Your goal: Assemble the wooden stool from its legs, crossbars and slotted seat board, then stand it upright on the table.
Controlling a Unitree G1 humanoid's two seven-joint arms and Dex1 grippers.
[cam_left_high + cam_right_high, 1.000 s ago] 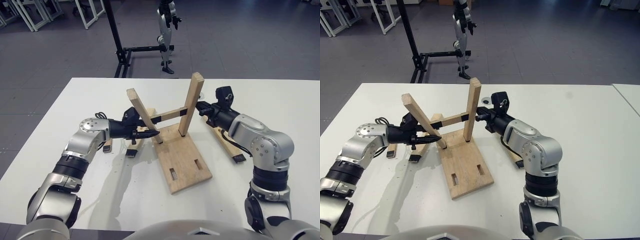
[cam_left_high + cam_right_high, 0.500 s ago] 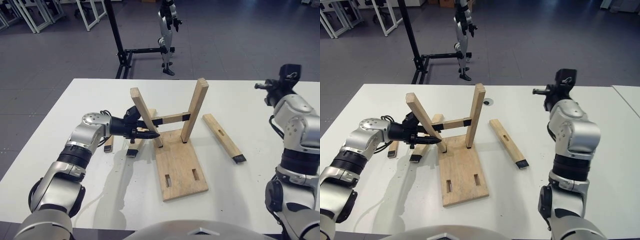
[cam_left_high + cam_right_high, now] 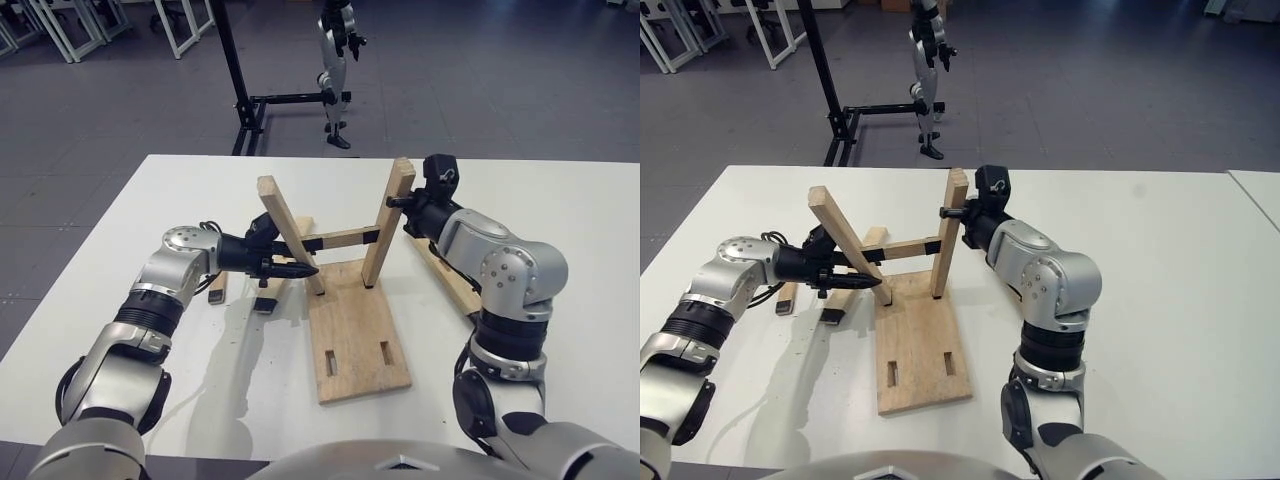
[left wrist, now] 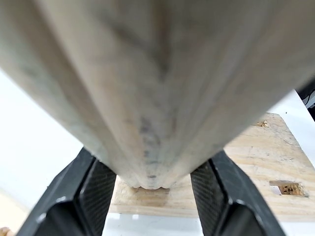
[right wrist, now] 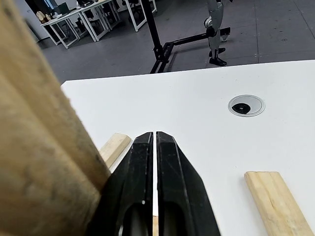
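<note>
The seat board [image 3: 355,335] lay flat on the white table [image 3: 560,230], with two open slots at its near end. Two legs rose from its far end, joined by a crossbar [image 3: 340,238]. The left gripper [image 3: 300,268] was clamped low around the leaning left leg [image 3: 285,230]. The right gripper [image 3: 395,203] had its fingers pressed together, holding nothing, with its tip right at the upper right leg [image 3: 388,220]. Loose wooden pieces [image 3: 268,295] lay beside the left leg, and a spare leg [image 3: 460,290] lay under the right arm.
</note>
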